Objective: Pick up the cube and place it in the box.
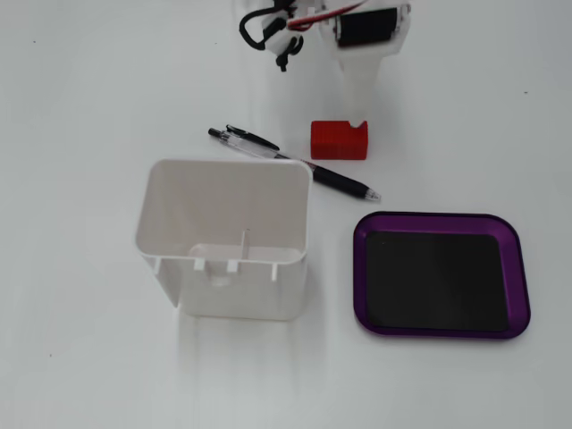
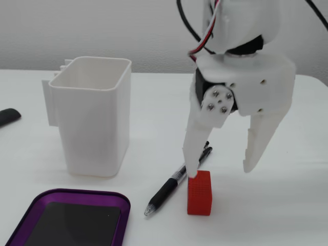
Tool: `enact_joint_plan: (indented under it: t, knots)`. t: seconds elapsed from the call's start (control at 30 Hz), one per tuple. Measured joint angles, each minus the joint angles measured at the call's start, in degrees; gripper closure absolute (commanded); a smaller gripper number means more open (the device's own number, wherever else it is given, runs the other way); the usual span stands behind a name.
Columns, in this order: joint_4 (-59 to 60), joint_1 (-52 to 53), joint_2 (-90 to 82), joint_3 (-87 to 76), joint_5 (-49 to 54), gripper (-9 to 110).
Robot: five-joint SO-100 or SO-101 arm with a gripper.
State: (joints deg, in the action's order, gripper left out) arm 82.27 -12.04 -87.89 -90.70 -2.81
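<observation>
One pen (image 1: pixel 295 164) beside cube (image 1: pixel 340 140), container (image 1: pixel 223 237) apart

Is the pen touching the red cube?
Apart. In a fixed view, bare table shows between the pen and the cube.

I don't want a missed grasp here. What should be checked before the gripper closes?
1. Small ribbed red plastic cube flat on table: ok.
2. White two-finger gripper open: ok.
3. Cube centred between the fingers: not ok, one finger sits over its edge.
4. Black-and-clear pen apart from cube: ok, though close.
5. Shallow purple tray with black floor empty: ok.
6. Tall white plastic container off the path: ok.
</observation>
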Motion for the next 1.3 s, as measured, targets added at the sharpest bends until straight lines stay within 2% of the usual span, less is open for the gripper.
enact_joint_plan:
  t: [0.4,0.87,0.97,1.1,1.3]
  knots:
    - [-7.5,0.0,2.4,1.0,-2.1,78]
    - [-15.6,5.8,2.4,-9.8,-2.1,78]
    - [-16.4,5.4,2.4,-10.8,-2.1,84]
    - [-17.7,5.2,2.4,-10.9,-2.1,102]
    - [-18.1,5.7,2.4,-11.0,-2.1,102]
